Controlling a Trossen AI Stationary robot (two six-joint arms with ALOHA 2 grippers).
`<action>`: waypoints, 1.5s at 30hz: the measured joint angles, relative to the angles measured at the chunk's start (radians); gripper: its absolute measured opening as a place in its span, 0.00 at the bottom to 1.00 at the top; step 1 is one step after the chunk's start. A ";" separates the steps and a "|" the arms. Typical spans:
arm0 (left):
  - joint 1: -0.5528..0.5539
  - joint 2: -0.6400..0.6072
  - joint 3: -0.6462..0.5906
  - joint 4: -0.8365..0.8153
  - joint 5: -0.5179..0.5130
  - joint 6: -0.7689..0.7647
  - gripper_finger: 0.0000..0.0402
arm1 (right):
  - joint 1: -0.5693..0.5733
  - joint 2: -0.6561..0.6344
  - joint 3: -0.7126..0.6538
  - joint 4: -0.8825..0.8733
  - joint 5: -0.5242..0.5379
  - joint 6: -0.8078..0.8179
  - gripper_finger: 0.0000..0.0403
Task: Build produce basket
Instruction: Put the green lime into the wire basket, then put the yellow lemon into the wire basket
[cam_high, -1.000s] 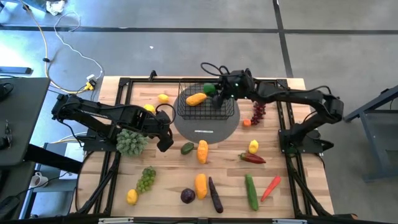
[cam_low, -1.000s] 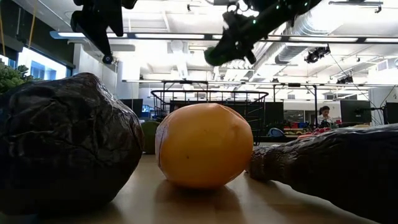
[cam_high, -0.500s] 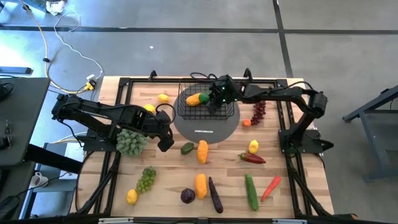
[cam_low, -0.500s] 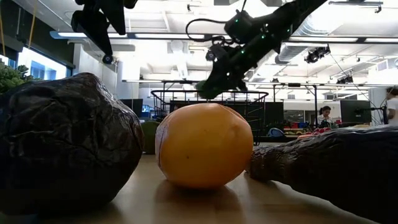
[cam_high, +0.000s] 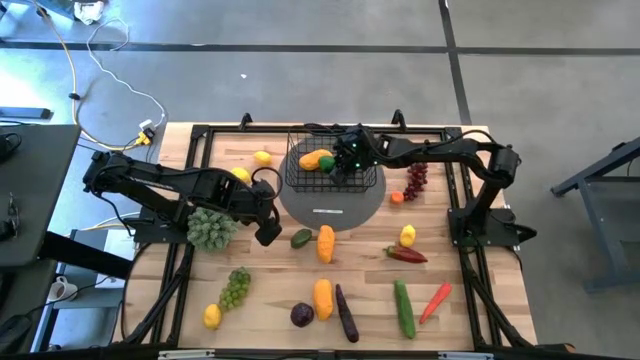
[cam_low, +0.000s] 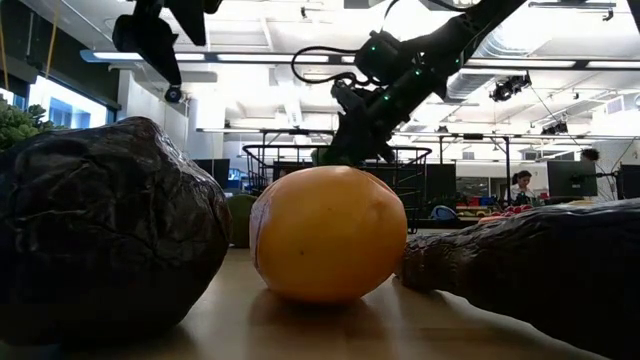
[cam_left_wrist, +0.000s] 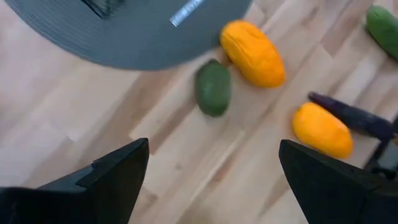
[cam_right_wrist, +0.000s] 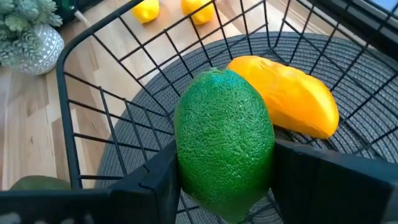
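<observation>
From above, the black wire basket (cam_high: 333, 166) stood on a round grey mat (cam_high: 330, 203) at the far middle of the wooden table (cam_high: 270, 275), and the right gripper (cam_high: 337, 163) reached into the basket, its jaws clenched on a green lime (cam_high: 327, 160) beside an orange fruit (cam_high: 312, 159) already lying inside. The left gripper (cam_high: 268, 232) hung in front of the basket and to its left, jaws spread wide and empty, next to a small potted plant (cam_high: 210, 229). Loose produce lay around the basket: two lemons (cam_high: 262, 157) to its left, purple grapes (cam_high: 415, 180) to its right, and in front of it an avocado (cam_high: 301, 238), an orange piece (cam_high: 325, 243), a red pepper (cam_high: 406, 255), a cucumber (cam_high: 403, 307) and green grapes (cam_high: 235, 288). In the low view, a big orange fruit (cam_low: 328, 233) filled the foreground between two dark items, and behind it the right gripper (cam_low: 335, 155) dipped to the basket's (cam_low: 300, 160) rim. The left wrist view showed that arm's fingers (cam_left_wrist: 118, 171) well apart over bare wood, with the avocado (cam_left_wrist: 213, 87) and two orange pieces (cam_left_wrist: 252, 53) beyond, just beside the mat (cam_left_wrist: 124, 31). The right wrist view showed the lime (cam_right_wrist: 224, 140) gripped between the dark fingers (cam_right_wrist: 155, 180) inside the basket (cam_right_wrist: 93, 106), touching or just beside the orange fruit (cam_right_wrist: 286, 99).
</observation>
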 joint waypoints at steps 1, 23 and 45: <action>-0.006 0.000 0.000 0.000 0.013 -0.003 0.87 | 0.000 0.000 0.000 0.000 0.000 -0.013 0.45; -0.337 0.000 0.000 -0.006 0.078 -0.580 0.87 | -0.014 -0.009 0.000 -0.002 -0.005 -0.002 0.60; -0.777 0.140 0.000 0.034 0.082 -1.396 0.87 | 0.027 -0.053 0.272 -0.421 -0.001 -0.044 0.59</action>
